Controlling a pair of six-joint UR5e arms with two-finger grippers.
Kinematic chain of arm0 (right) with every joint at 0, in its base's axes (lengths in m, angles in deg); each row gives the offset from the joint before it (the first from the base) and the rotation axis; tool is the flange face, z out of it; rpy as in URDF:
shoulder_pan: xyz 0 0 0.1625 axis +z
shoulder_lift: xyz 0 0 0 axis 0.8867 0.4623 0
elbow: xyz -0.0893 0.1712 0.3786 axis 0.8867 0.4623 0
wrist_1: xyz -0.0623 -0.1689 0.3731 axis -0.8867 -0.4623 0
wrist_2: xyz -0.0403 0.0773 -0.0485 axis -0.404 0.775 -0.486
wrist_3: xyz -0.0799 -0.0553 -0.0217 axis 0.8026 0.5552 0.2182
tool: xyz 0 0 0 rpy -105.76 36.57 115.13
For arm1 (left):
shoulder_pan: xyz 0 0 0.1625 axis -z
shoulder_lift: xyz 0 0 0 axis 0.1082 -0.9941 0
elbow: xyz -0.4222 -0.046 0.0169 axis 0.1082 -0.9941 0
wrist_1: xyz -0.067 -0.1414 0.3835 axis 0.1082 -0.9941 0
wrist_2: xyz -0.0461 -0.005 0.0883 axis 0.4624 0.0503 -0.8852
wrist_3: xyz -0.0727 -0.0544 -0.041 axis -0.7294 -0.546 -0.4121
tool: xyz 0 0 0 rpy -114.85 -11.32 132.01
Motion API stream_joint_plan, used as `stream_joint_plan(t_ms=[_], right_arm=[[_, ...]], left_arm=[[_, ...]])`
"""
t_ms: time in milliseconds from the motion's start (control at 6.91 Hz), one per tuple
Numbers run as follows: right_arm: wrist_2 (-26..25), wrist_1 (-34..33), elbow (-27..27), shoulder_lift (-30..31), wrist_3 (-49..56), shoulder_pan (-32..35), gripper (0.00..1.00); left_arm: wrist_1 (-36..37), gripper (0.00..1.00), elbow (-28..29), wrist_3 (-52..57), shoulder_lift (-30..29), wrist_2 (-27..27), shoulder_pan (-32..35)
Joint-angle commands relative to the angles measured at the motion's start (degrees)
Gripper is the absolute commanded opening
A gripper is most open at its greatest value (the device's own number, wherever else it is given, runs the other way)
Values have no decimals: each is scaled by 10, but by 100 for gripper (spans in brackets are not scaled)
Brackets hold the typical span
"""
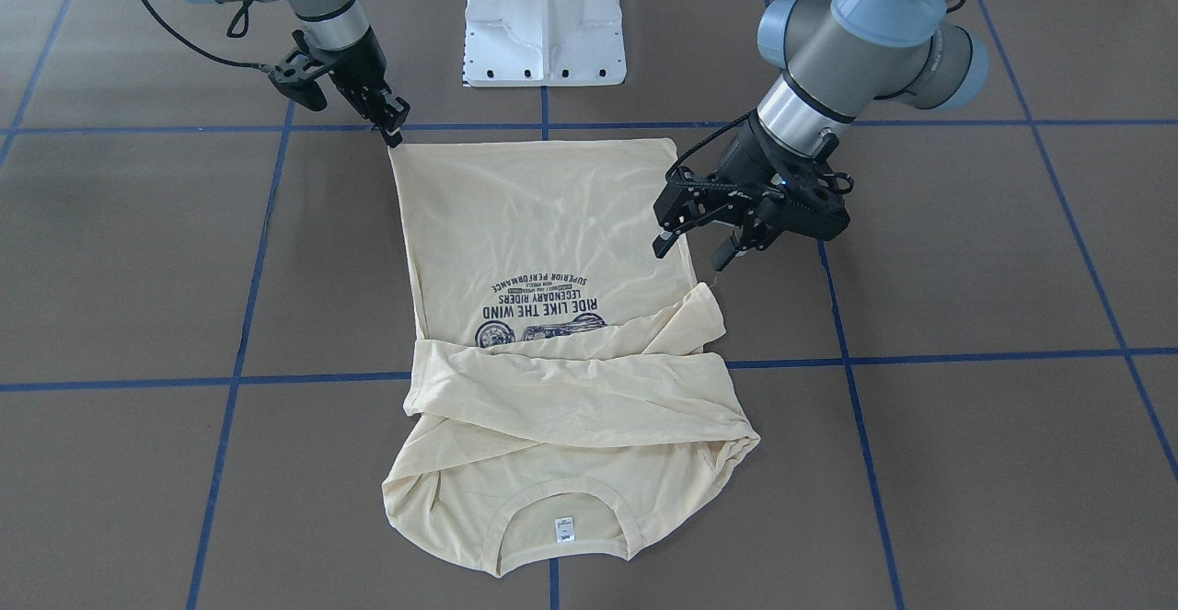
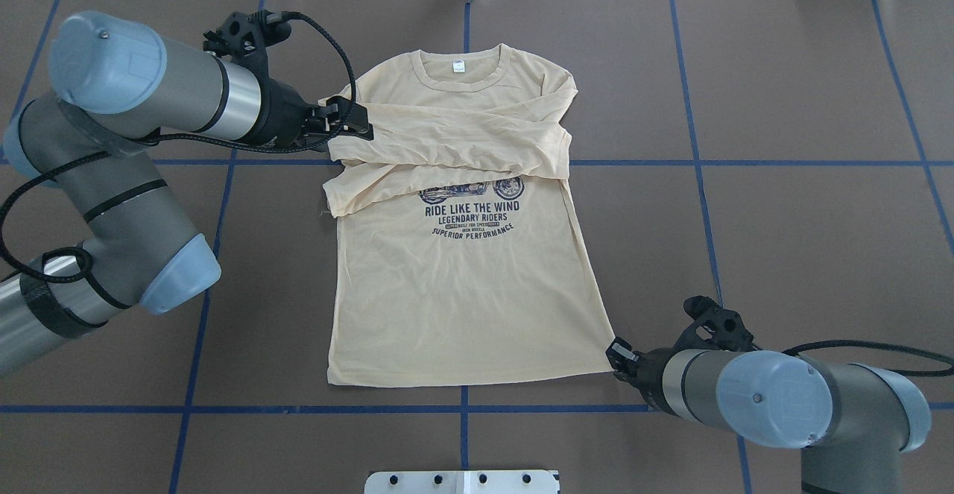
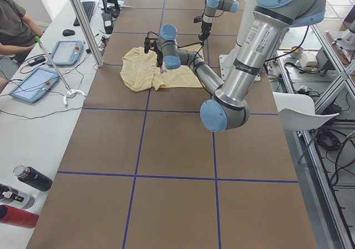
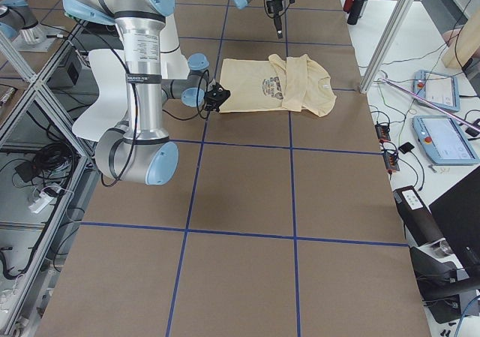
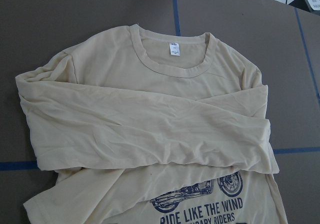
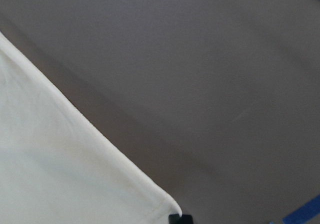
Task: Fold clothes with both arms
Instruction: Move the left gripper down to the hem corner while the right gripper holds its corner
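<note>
Right hand (image 1: 394,134) clamped on shirt (image 1: 543,214) hem corner, left hand (image 1: 690,254) apart, collar (image 5: 172,71) pointing away from robot

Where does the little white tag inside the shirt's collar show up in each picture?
Front-facing: tag at bottom centre.
Overhead: tag at top centre.
Left side: too small to tell.
Right side: too small to tell.
Left wrist: tag upper middle.
Right wrist: not in it.
Shared landmark: the collar around it.

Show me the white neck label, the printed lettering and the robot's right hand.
neck label (image 2: 456,67), overhead view, the label's middle.
printed lettering (image 2: 472,209), overhead view, the "RIDE LIKE THE WIND" line.
right hand (image 1: 394,134), front-facing view, between its fingertips.
</note>
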Motion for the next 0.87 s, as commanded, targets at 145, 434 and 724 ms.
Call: stream_joint_plan(t_ms=[145,434,724], right_arm=[[7,0,-32,27,-6,-15,0],[5,1,-53,50,-30,-46,0],[0,1,-55,51,-35,-64,0]], left_arm=[[0,81,-67,-91,89,-9,-41],[0,81,-139,-201,161,-98,-168],[14,79,-139,-275,166,-183,-285]])
